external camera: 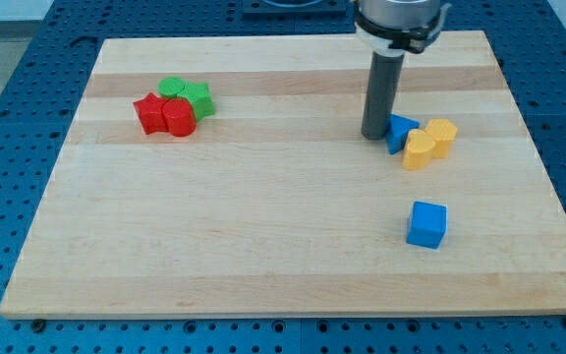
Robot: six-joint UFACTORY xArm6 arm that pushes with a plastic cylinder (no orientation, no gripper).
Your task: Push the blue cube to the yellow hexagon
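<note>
- Wooden board on a blue pegboard bench, seen from the one camera.
- Blue cube sits well below the yellow hexagon, apart from it, so the push looks not yet done.
- Cube is slightly skewed; no long axis.
- Tip is planted left of the hexagon, beside a blue triangular block; nothing is pinched, since it's a bare rod.

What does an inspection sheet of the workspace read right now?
Surface: wooden board, flat, on a blue perforated table.
Job's things: blue cube alone at the view's lower right, apart from the yellow blocks above it; which one is the hexagon I cannot tell.
Clutter: blue triangular block touching the yellow blocks; red blocks and green blocks clustered at the view's upper left.
End effector: bare rod; my tip sits against the triangular block's left side, well above the cube.
Cables: nothing seen.
Surroundings: grey floor and something red seen beyond the table.
</note>
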